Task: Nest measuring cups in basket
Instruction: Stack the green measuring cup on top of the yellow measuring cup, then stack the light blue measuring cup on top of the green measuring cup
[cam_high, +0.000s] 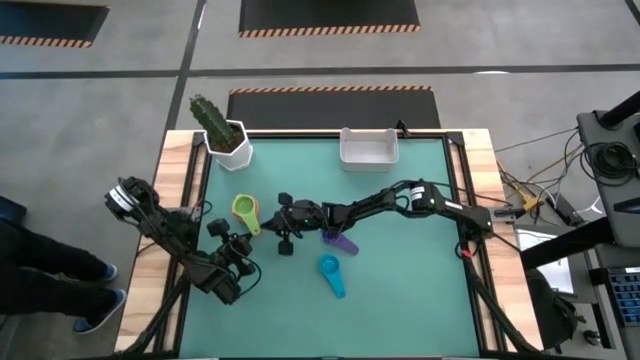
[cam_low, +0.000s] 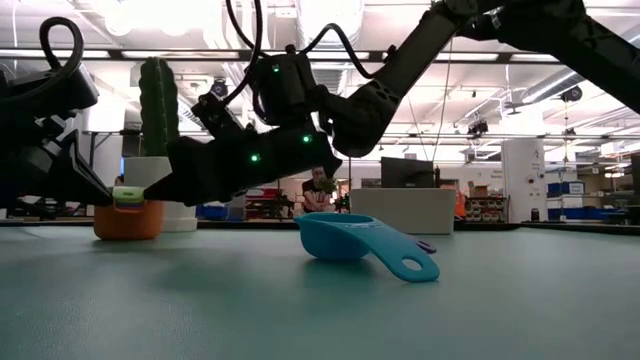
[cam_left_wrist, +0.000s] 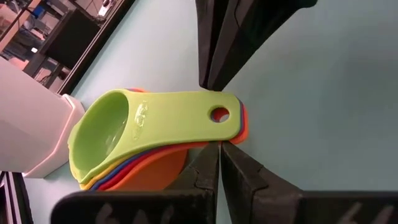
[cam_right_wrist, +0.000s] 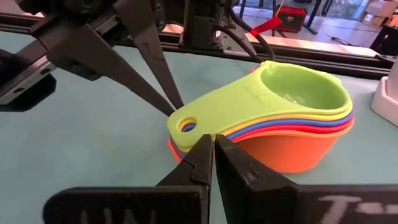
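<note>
Right wrist view showed my right gripper (cam_right_wrist: 212, 149) pinched shut just short of the nested cup stack's (cam_right_wrist: 280, 118) handles, my left gripper (cam_left_wrist: 219, 115) also shut opposite, so a push risked toppling the stack, still well apart from the basket (cam_high: 369, 148).

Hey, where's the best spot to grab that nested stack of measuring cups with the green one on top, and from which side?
Probably by the handles. The stack sits upright on the table, its flat handles fanned together and jutting level off one side, the green one's hole at the tip. Come in from the handle end, one finger above and one below; the round bowls look too wide to pinch well.
</note>
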